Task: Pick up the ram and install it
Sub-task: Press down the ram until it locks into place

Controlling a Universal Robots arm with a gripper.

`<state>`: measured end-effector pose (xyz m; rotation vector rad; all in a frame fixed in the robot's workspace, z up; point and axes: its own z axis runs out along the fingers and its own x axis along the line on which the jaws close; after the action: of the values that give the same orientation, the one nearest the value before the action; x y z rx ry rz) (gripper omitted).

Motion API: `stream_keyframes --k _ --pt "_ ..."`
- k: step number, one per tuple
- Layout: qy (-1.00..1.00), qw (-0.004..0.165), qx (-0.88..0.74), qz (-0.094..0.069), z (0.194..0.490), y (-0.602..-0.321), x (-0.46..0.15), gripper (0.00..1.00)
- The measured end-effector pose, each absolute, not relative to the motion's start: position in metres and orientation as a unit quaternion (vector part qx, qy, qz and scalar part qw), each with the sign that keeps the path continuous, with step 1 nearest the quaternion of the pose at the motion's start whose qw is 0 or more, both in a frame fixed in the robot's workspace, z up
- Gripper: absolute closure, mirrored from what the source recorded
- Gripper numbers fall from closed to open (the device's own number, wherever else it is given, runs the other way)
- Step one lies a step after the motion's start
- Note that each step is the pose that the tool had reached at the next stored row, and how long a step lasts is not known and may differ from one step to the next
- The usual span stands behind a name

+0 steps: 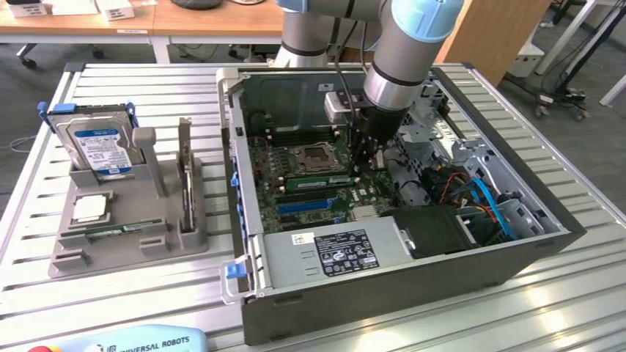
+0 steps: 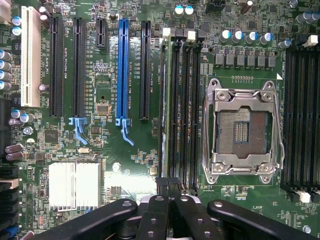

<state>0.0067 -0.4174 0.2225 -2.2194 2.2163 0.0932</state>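
- Arm [image 1: 406, 59], grey with pale blue joints: I see it reaching down into the open dark grey computer case [image 1: 391, 301], which lies on its side on the slatted metal surface [image 1: 29, 242].
- Black end effector [image 1: 369, 163]: its fingers are pressed together, with no gap between the tips. In the wrist view they [image 2: 167, 192] sit over one end of the dark memory slots. I cannot tell whether the tips touch anything.
- Slim green ram stick [image 1: 318, 180]: it lies along the memory slots on the green motherboard [image 2: 130, 165], just beside the silver-framed processor socket [image 1: 318, 156]. The end effector hangs at its end towards the exterior view's right. I cannot tell from here whether the stick is fully seated.
- Processor socket [image 2: 242, 130]: the metal frame is shut over a bare contact field, and memory slots run along both of its long sides.
- Expansion slots: a long blue slot [image 2: 123, 70] stands among black ones, and a white ribbed heat sink [image 2: 74, 184] sits near them.
- Grey power supply with a printed label [image 1: 333, 253]: it fills the near end of the case.
- Grey moulded parts holder [image 1: 127, 253]: it sits on the surface, well apart from the end effector, on the exterior view's left of the case. It carries the silver hard drive with a blue label [image 1: 98, 147], standing tilted, and the small square silver processor chip [image 1: 90, 207], lying flat.
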Motion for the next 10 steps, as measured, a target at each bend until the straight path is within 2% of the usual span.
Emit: stream_keyframes --k 10 --pt "0.706 0.002 -0.707 0.03 0.2283 -0.4173 0.0067 0.9"
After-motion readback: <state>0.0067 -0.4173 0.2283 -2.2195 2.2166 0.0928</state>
